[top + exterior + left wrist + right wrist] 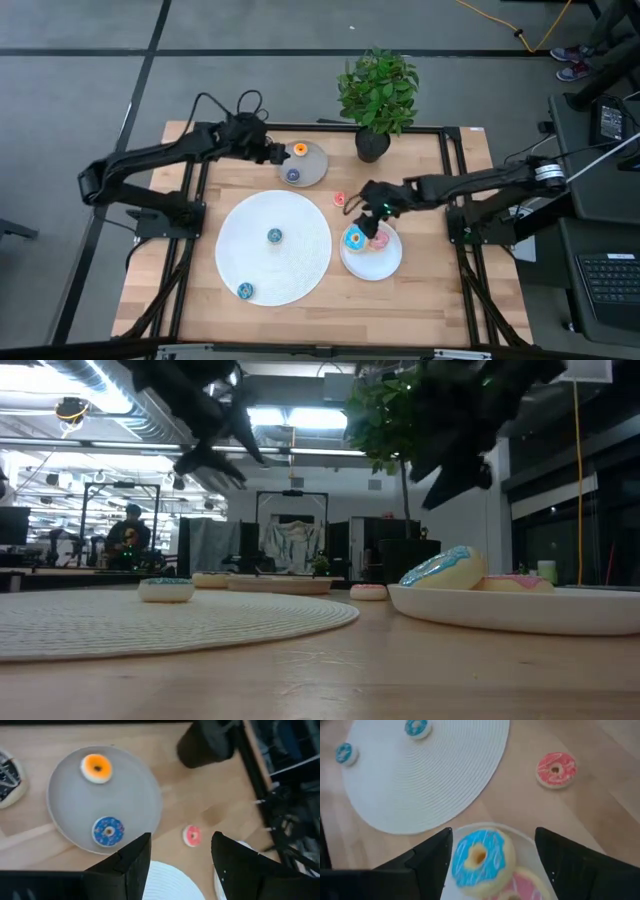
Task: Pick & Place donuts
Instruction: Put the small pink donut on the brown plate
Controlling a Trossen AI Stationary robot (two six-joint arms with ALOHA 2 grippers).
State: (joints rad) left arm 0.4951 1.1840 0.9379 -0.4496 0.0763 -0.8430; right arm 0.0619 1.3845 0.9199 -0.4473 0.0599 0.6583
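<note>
My left gripper (272,152) is open and empty, above the table beside a grey plate (314,168). An orange donut (96,768) and a dark blue donut (108,831) lie on that plate. My right gripper (371,203) is open and empty above the far edge of a white plate (372,266). A larger blue donut (477,857) and a pink donut (525,885) rest on that plate. In the right wrist view the fingers stand on either side of the blue donut without touching it. A red-pink donut (339,199) lies on the bare wood. Two teal donuts (274,236) (245,290) lie on the large white disc (300,260).
A potted plant (377,100) stands at the table's far edge, just behind the right gripper. The low view shows the white plate (520,610) with the blue donut (445,568) at the right, and a person (128,535) far back in the room.
</note>
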